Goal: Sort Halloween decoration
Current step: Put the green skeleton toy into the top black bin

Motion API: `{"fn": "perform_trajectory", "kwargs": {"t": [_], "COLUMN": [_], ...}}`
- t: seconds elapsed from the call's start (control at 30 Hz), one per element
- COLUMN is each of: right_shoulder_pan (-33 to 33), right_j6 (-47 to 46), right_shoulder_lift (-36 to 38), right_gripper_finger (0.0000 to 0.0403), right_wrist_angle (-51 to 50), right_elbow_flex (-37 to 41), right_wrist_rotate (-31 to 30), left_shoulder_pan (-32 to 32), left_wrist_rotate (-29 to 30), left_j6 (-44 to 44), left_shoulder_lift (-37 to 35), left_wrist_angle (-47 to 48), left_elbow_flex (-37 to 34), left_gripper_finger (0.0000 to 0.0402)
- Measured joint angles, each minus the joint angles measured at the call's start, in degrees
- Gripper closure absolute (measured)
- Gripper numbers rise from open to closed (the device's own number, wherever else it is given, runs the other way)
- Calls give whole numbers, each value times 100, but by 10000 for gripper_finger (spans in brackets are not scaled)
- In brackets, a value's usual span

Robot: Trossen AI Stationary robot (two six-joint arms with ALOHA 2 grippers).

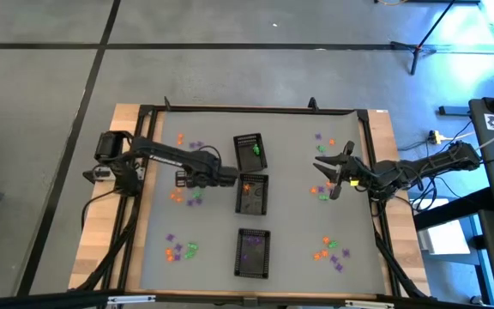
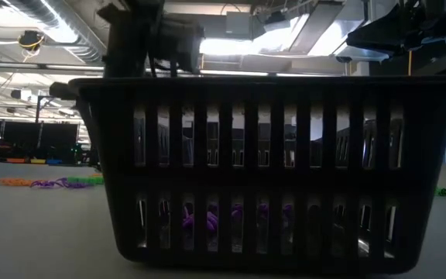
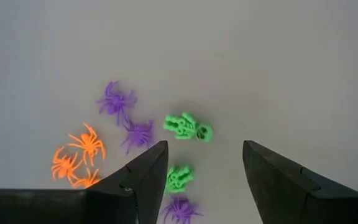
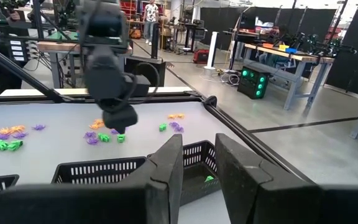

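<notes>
Hovering with jaws half open above a cluster of Halloween decoration (image 3: 185, 127) on the grey table (image 3: 278, 56): the left gripper (image 3: 204, 180). Showing under it: three purple spiders, three orange spiders, two green skeletons, the upper one lying along the line between the fingers. Waiting across the table, right gripper (image 1: 333, 174), fingers partly apart, holding nothing. Standing mid-table, three black trays (image 1: 252, 194).
</notes>
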State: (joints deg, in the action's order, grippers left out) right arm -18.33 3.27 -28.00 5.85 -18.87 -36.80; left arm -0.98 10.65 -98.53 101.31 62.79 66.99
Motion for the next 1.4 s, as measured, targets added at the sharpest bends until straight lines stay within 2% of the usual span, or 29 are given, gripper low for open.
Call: {"fn": "perform_trajectory", "kwargs": {"t": [0.27,0.53,0.87,1.0,1.4], "right_shoulder_pan": [-2,0,0,-2,-1], "right_j6": [0,-2,0,-2,-1], "right_shoulder_lift": [1,-1,1,2,2], "right_gripper_finger": [310,310,310,310,310], "right_wrist_angle": [-2,0,-2,-2,0], "right_elbow_flex": [0,0,0,0,0], "right_wrist_rotate": [-2,-2,-2,-2,-2], "left_shoulder_pan": [-332,-523,-622,-620,-526], "left_wrist_rotate": [-355,-728,-756,-734,-647], "left_j6": [227,396,496,482,471], "left_shoulder_lift": [-533,-590,-616,-608,-582], "left_wrist_angle": [-1059,-1938,-2185,-2212,-2272], "left_elbow_flex": [-856,-1617,-1765,-1769,-1648], "left_gripper_finger": [203,203,208,237,387]}}
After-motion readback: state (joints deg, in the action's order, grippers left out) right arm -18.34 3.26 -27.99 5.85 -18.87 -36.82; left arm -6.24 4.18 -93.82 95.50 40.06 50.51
